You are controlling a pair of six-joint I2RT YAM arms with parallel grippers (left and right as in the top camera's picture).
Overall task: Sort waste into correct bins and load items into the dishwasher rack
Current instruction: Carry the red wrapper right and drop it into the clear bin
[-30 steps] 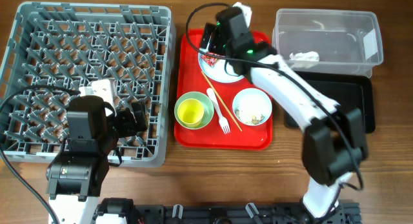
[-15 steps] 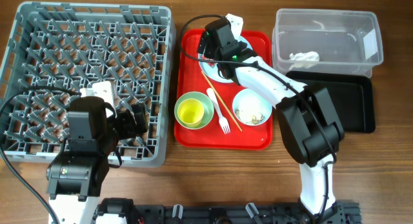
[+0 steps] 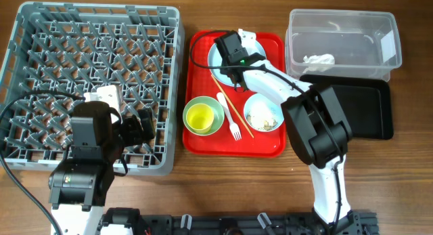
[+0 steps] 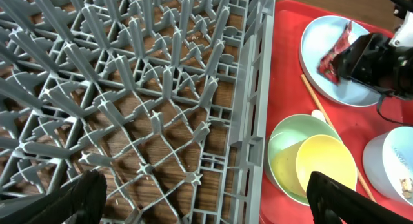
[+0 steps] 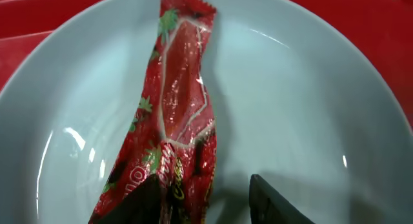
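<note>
1. The crinkled red snack wrapper (image 5: pixel 177 114) lies lengthwise on the round pale-blue plate (image 5: pixel 310 108). The plate sits at the far end of the red serving tray (image 3: pixel 267 143), mid-bench toward the far edge.
2. The right gripper (image 5: pixel 206 201) hangs low over the wrapper's near end, jaws apart and gripping nothing. One finger overlaps the foil and the other stands over bare plate.
3. The foil looks thin and slick. Centre its end between the fingers, touch down lightly and pinch a raised crease rather than scraping the plate.
4. Lift straight up so the plate does not shift, then carry toward the bench's right edge. The clear plastic rectangular tub (image 3: pixel 342 22) is in the far right corner, with the shallow black rectangular tray (image 3: pixel 365 110) just nearer. The tub seems the likelier bin, though I cannot be sure.
5. The left gripper (image 4: pixel 206 204) is spread wide and empty above the large grey pegged dishwasher rack (image 4: pixel 161 88) by the left edge, and this step does not need it.
</note>
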